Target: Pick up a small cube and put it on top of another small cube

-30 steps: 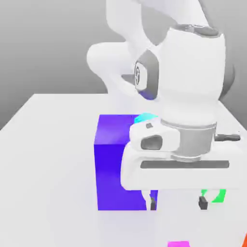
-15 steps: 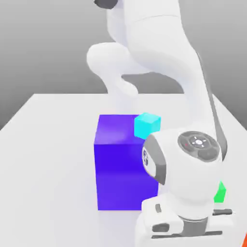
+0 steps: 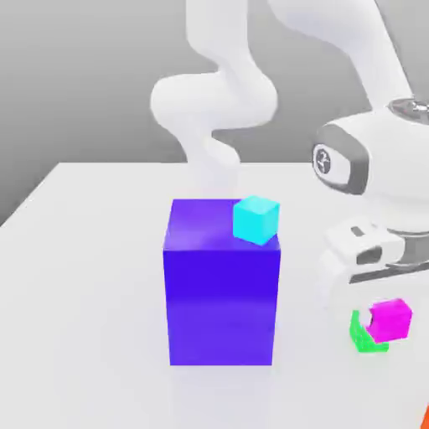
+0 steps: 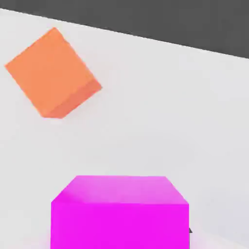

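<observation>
The small cube point(image 3: 391, 319), plain magenta, hangs just under my white hand at the exterior view's right, with my gripper point(image 3: 389, 313) shut on it. It sits close to the camera in the hand view as a magenta cube point(image 4: 119, 211). Another small cube point(image 3: 361, 334), bright green, lies on the white table directly beside and slightly below the magenta one, which covers its upper right part. Whether the two touch I cannot tell.
A big blue-purple block point(image 3: 221, 289) stands mid-table with a small cyan cube point(image 3: 255, 219) on its top front right corner. An orange cube point(image 4: 51, 73) lies on the table near the green one; its edge point(image 3: 426, 417) shows at the exterior view's lower right corner.
The hand dropped toward the table's front, shut on the magenta cube, then rose and moved to the exterior view's right, carrying it up beside the green cube.
</observation>
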`<state>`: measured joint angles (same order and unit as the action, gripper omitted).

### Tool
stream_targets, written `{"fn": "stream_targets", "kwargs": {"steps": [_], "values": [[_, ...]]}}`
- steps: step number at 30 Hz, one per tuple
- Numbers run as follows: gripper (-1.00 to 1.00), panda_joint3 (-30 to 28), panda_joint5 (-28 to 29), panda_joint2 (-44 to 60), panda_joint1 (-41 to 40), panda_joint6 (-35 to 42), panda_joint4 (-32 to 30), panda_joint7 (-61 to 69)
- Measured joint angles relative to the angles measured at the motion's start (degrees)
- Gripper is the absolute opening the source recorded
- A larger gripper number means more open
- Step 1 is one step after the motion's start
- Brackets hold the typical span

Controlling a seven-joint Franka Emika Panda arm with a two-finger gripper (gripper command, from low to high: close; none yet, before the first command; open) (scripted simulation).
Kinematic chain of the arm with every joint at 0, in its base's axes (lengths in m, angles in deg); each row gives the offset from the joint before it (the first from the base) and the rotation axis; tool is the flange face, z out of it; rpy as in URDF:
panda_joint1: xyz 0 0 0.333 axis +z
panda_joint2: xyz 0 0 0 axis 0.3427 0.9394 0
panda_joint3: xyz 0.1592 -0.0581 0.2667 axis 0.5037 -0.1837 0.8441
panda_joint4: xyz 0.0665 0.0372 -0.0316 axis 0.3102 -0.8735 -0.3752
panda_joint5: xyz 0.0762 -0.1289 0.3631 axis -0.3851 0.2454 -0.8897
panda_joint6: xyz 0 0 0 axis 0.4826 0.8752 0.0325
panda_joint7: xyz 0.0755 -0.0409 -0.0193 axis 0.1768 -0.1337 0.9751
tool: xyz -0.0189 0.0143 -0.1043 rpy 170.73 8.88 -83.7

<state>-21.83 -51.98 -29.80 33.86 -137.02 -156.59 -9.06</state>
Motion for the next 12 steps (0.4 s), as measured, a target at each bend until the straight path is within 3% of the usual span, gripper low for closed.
{"fn": "stream_targets", "kwargs": {"steps": [3,8,9,12], "values": [[-1.0,0.3,1.6,-1.4,6.6,-2.0,-3.6,-2.9],[-1.0,-4.5,9.2,6.1,5.6,-9.0,-3.6,-8.6],[1.0,-5.5,10.6,7.7,6.4,-10.4,-3.6,-9.7],[1.0,-5.5,10.6,7.7,6.4,-10.4,-3.6,-9.7]]}}
